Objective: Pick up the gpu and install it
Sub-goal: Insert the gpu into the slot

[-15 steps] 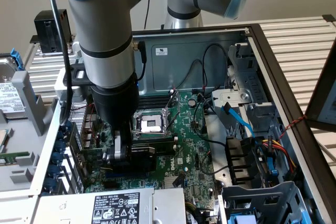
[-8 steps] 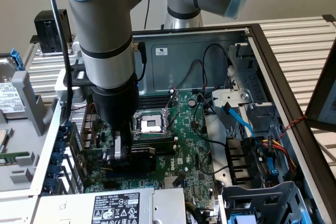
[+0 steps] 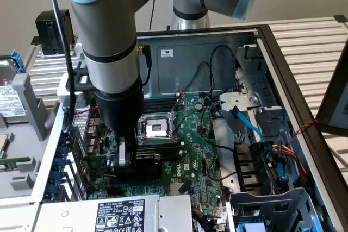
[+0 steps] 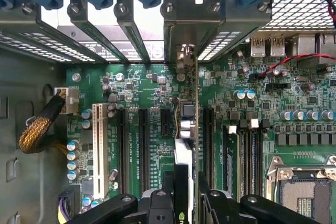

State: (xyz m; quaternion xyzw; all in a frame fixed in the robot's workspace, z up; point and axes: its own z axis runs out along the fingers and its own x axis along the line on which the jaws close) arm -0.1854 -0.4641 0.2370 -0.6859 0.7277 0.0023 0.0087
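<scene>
- Gripping the gpu (image 4: 184, 156) edge-on, the jaws of the gripper (image 3: 132, 158) are clenched on its black shroud, one finger on each side of the card as the wrist view shows.
- The card stands upright over the motherboard (image 3: 190, 150), low down among the long black expansion slots (image 4: 143, 145), with its metal end bracket (image 4: 181, 51) reaching into the slotted rear wall of the case (image 4: 31, 145).
- Whether the card's edge is fully seated in its slot cannot be told; the shroud hides the contact line.
- Just right of the gripper in the exterior view sits the open processor socket (image 3: 155, 129), and beyond it loose black cables (image 3: 217, 63) and a blue cable (image 3: 247, 123) hang near the drive bays.
- At the near edge lies the power supply (image 3: 117, 213).
- Risks, as I judge them: a slight tilt of the card could jam its edge against the slot wall; the bracket could catch on a rear-wall bar; pressing down while misaligned could strain the motherboard; a sideways drift could bump the bare socket.
</scene>
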